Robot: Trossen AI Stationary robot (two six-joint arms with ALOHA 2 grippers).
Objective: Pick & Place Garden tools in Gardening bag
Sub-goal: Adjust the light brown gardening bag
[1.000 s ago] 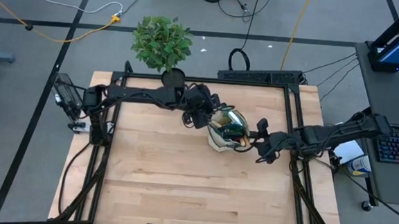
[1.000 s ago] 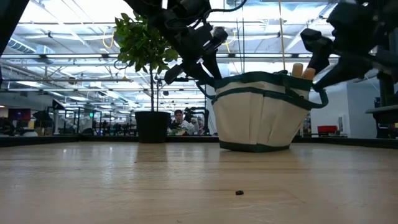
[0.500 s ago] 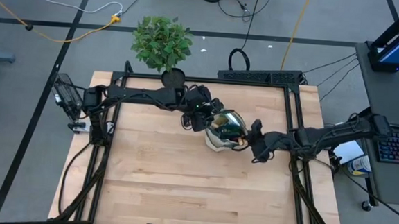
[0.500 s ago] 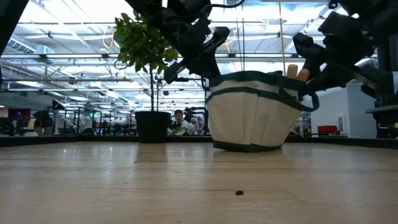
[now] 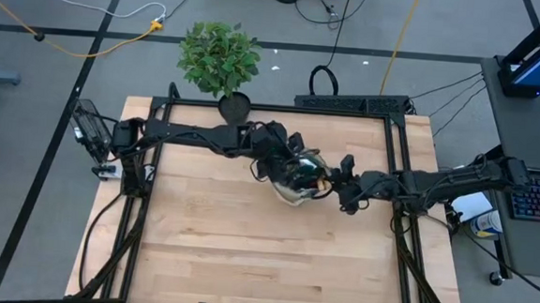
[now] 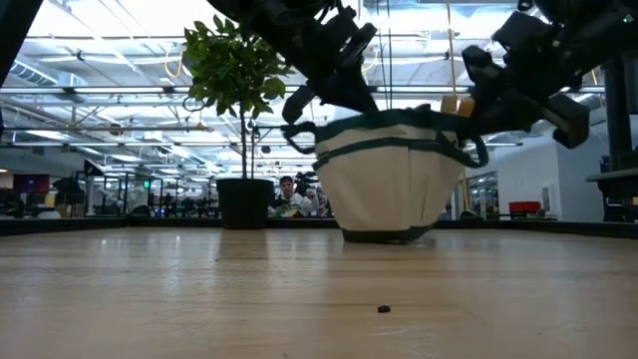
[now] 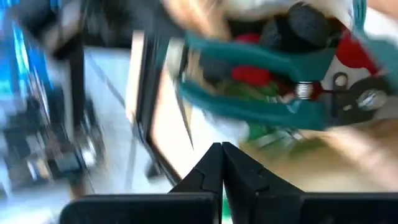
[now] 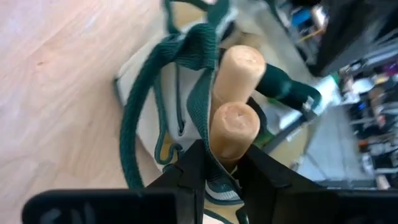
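Toward the far middle of the wooden table (image 5: 245, 253) sat the bag (image 5: 298, 179), beige with green trim, upright on the boards in the low view (image 6: 384, 189), with both arms meeting over it. Reached in from the left: the left gripper (image 5: 283, 162), pressed against the bag's left rim, above the rim's left edge in the low view (image 6: 334, 55). Fingers (image 7: 214, 163) drawn together to a point in its own wrist view, with nothing seen between them; just past the tips, blurred, teal-handled shears (image 7: 280, 106) with a spring, plus red and black shapes inside the bag. Reached in from the right: the right gripper (image 5: 343, 186), at the bag's right rim, high on the right in the low view (image 6: 498, 80). Closed narrowly on the bag's green-trimmed rim, a round wooden handle (image 8: 233, 130) just past the two fingers (image 8: 189, 168); a second wooden handle (image 8: 239, 65) right beside it, both standing out of the bag's right side, a green loop strap (image 8: 140, 118) hanging beside them. Same pale handle top seen poking above the rim in the low view (image 6: 457, 104). Beyond the table's far edge, left of the bag: a leafy plant (image 5: 218, 59) in a black pot (image 6: 244, 202), well apart from both grippers. Far back in the room, a person (image 6: 289, 194) seated.
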